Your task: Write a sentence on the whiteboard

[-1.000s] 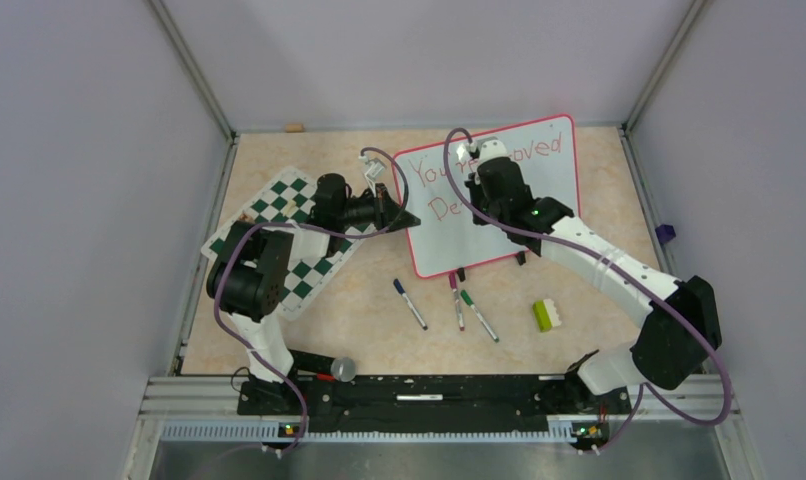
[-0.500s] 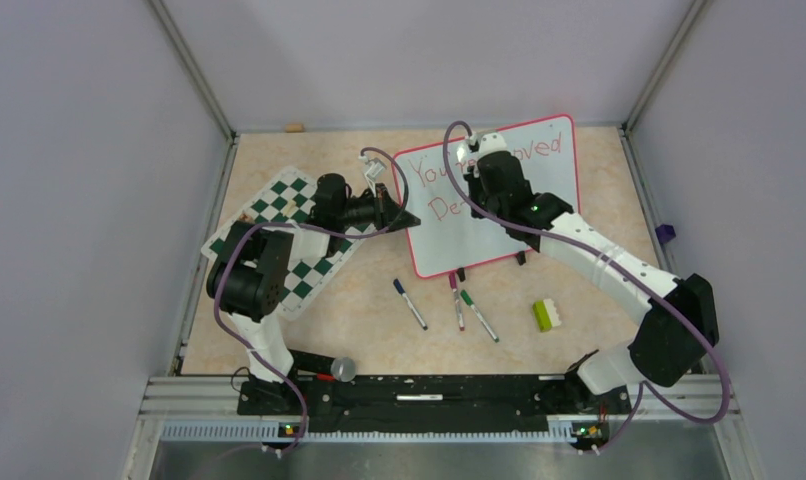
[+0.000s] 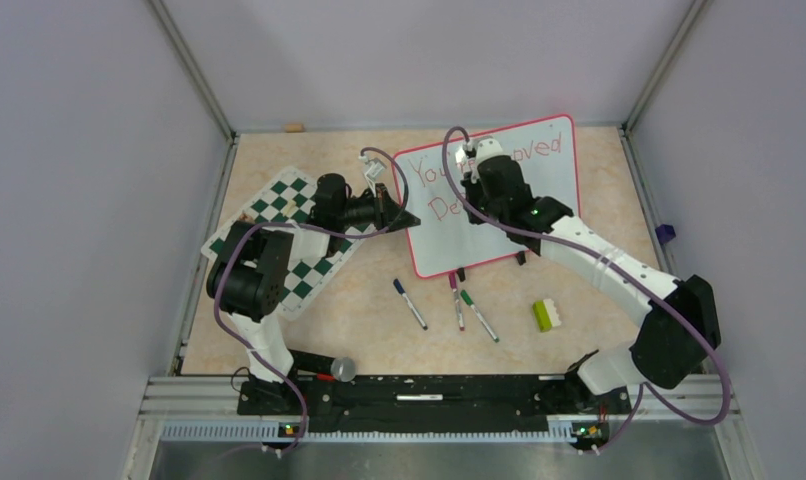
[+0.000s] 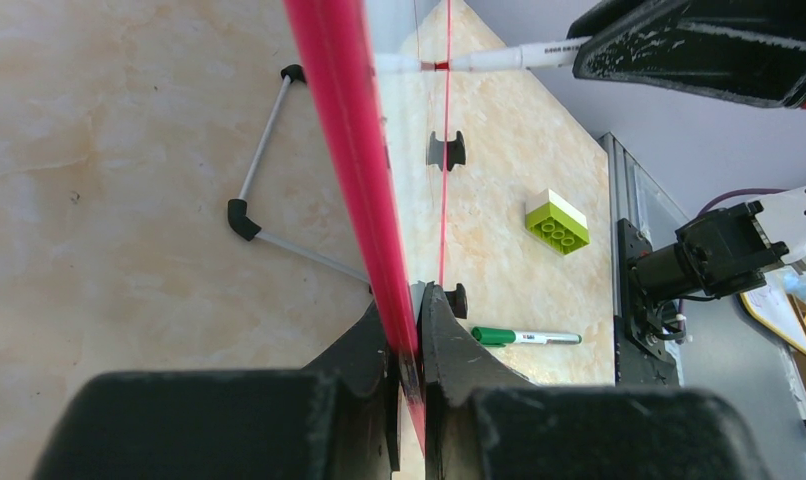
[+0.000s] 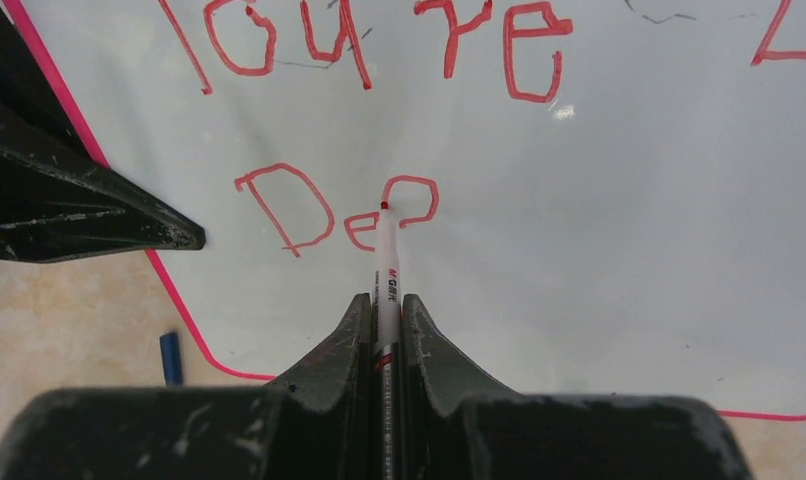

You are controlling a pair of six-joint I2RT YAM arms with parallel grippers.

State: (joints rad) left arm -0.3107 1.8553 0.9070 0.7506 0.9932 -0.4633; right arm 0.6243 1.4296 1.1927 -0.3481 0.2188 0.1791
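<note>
Tan tabletop (image 3: 359, 310), whiteboard (image 3: 554, 200) unmoved, right hand (image 5: 384, 305) with marker (image 5: 386, 265) barely shifted

A pale, marble-patterned bench (image 3: 359, 310) seen from above. On its left side a green-and-white chess mat (image 3: 289, 195) lies askew. Toward the back right the whiteboard (image 3: 459, 240) stands on small black feet. In front of the board lie a blue-capped marker (image 3: 410, 304), a dark-red-capped marker (image 3: 456, 301) and a green-capped marker (image 3: 479, 315). To their right sits a lime-and-white brick (image 3: 546, 315).
</note>
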